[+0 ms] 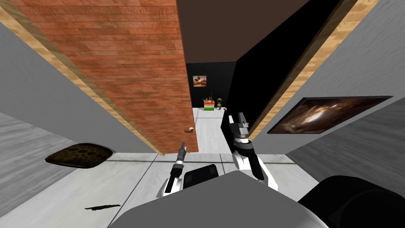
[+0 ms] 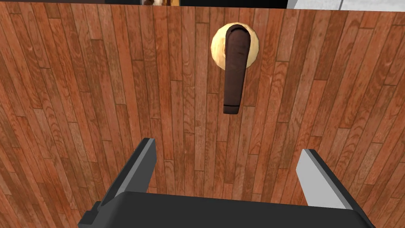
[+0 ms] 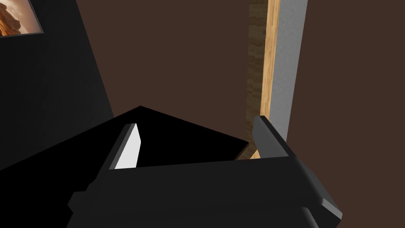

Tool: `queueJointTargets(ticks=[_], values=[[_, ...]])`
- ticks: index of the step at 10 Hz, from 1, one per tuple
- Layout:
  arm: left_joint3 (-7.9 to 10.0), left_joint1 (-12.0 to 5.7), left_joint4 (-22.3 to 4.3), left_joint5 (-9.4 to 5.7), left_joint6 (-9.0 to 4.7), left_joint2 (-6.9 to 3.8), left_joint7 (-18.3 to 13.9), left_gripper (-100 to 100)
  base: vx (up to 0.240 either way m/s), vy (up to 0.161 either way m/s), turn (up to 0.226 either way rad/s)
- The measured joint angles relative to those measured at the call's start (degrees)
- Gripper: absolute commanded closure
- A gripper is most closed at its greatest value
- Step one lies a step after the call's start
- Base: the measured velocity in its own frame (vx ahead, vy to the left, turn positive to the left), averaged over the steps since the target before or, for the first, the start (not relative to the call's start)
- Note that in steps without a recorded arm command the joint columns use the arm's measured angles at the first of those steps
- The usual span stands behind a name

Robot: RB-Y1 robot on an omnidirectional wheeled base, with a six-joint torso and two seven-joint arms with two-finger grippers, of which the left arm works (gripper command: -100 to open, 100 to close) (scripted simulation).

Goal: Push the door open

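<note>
A reddish-brown plank door (image 1: pixel 134 67) stands partly swung inward, its free edge near the middle of the head view. Its dark lever handle (image 2: pixel 236 71) on a pale round rose (image 2: pixel 216 47) hangs just beyond my left gripper (image 2: pixel 229 158), which is open and points at the door face (image 2: pixel 99 99) with nothing between its fingers. In the head view the left gripper (image 1: pixel 182 150) sits just below the handle (image 1: pixel 190 130). My right gripper (image 1: pixel 238 118) is open and raised in the gap, near the right door frame (image 3: pixel 273 59).
Light wood frame (image 1: pixel 316 59) edges the opening on both sides, between grey walls. Through the gap a pale floor (image 1: pixel 209 126) leads to a small cabinet (image 1: pixel 209 104). A dark cushion (image 1: pixel 79 155) is raised off the floor at left. A picture (image 1: pixel 328 114) hangs on the right wall.
</note>
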State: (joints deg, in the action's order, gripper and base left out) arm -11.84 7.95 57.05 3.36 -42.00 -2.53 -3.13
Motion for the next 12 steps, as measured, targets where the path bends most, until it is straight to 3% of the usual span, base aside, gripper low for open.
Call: queueJointTargets(ticks=[6,11,12], values=[[0.67,-0.68,-1.7,-0.27,-0.88,-0.66,0.2,-100,0.189,-0.034,-0.026],[1.45,-1.45,-3.5,-0.57,-1.68,0.12,0.5,-100,0.182,-0.030,-0.021],[1.47,-1.49,-3.5,-0.58,-1.72,0.16,0.6,100,-0.014,0.003,0.005]])
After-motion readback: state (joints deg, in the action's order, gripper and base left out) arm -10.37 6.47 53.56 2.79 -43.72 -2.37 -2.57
